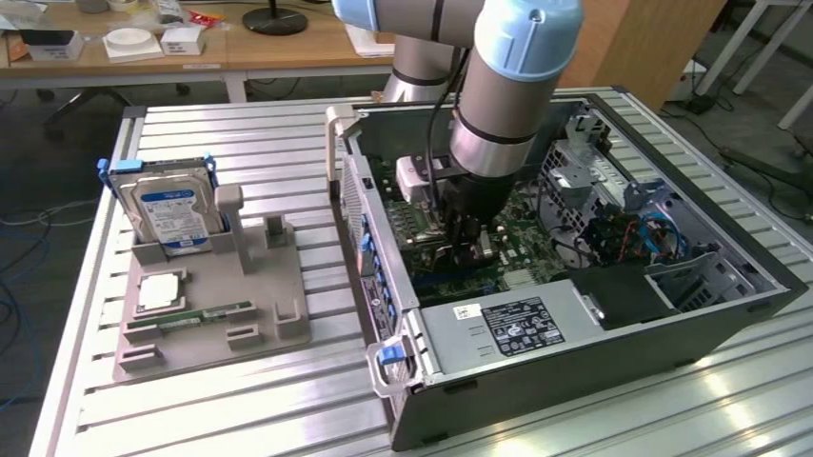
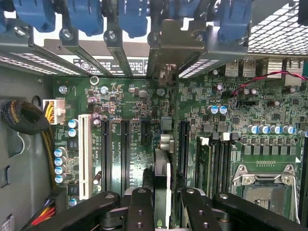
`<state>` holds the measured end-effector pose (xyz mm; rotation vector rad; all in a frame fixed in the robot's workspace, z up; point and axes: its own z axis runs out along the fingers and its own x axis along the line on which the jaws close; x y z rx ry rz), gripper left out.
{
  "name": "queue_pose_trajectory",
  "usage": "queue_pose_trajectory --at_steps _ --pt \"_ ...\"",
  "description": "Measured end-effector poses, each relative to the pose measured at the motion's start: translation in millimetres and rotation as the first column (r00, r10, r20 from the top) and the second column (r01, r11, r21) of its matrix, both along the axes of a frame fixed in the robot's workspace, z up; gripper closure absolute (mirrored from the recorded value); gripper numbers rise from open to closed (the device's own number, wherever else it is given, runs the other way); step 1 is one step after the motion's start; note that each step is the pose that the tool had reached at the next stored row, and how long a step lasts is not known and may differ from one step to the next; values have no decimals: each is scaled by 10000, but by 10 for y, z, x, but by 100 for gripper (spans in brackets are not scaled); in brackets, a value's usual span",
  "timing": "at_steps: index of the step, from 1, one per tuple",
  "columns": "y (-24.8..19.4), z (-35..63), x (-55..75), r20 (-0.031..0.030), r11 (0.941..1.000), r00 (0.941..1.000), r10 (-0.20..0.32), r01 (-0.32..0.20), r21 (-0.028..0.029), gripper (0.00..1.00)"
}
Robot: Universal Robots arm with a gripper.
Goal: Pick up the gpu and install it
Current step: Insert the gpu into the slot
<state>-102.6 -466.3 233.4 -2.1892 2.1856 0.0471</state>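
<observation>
GPU (image 2: 162, 168) pickup looks done; the install, I'd say, is not finished. On the exterior view's left, a grey holder (image 1: 209, 286) on the counter (image 1: 254, 400) carries the hard drive (image 1: 171, 209) and a memory stick (image 1: 204, 314), and the uprights (image 1: 230, 211) beside the drive stand bare. Further right, the arm reaches down into the open computer case (image 1: 572, 362), its pincer (image 1: 467, 243) low over the motherboard (image 1: 534, 257). The wrist view has the pincer clenched on the card, seen edge-on and upright, running in line with the black expansion slots (image 2: 124, 149). Whether its edge has entered a slot I can't tell.
</observation>
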Motion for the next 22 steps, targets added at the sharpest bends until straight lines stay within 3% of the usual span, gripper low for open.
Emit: queue_pose_trajectory --at_steps 10,22 --pt "0 66 0 6 10000 10000 1 -1 11 74" --pt "-9 66 -1 5 9999 9999 103 -103 -2 74"
